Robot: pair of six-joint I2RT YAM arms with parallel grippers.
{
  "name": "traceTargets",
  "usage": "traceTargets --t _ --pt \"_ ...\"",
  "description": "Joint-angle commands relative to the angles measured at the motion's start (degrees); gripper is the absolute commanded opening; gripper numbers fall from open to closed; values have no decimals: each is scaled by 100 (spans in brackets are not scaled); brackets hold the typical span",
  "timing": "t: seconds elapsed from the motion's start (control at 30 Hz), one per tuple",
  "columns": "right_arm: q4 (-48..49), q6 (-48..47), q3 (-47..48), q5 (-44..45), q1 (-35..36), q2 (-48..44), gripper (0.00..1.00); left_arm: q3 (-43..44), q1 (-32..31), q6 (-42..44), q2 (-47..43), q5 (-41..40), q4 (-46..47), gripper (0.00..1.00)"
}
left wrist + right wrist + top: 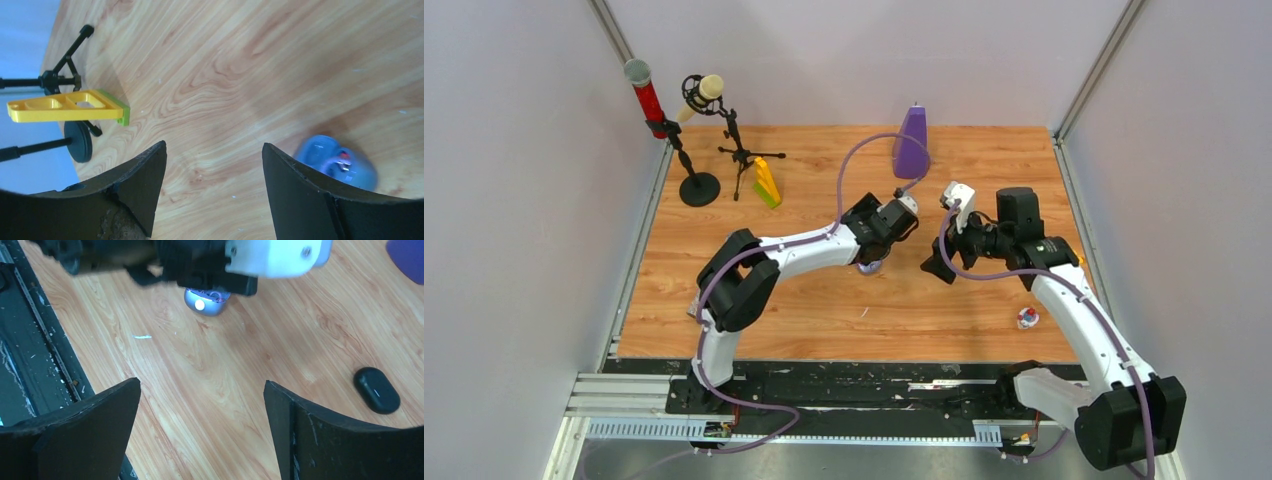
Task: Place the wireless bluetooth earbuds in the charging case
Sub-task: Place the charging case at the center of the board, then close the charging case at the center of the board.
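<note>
**Near the centre: close quarters, easy to knock**

Over the wooden table (824,310), the left gripper (214,150) holds its jaws well apart with only bare wood between them. The pale purple case (335,162) lies just beside its right finger, blurred. Something small and reddish shows in it, but the earbuds cannot be made out. The right gripper (202,390) gapes wide and carries nothing, with the black case (376,390) lying off to one side. A lowering finger could clip the light case and skid it away. The two wrists are near each other and might collide.
</note>
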Motion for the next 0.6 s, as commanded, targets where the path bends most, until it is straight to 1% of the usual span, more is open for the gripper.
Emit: traceTargets --t 0.0,0.1,0.17,0.37,0.57 --pt "275 71 332 -557 -9 265 95 -130 401 -298 -608 192 79 78" --pt "358 231 581 -610 2 487 94 -310 545 -347 -656 560 122 78" --pt "393 295 647 -545 -2 565 94 -391 557 -363 -699 952 179 78" --pt "613 245 275 -335 6 340 94 -395 559 -352 -715 1783 186 75" --pt "638 169 175 -229 6 142 94 -365 549 -328 -546 2198 58 74"
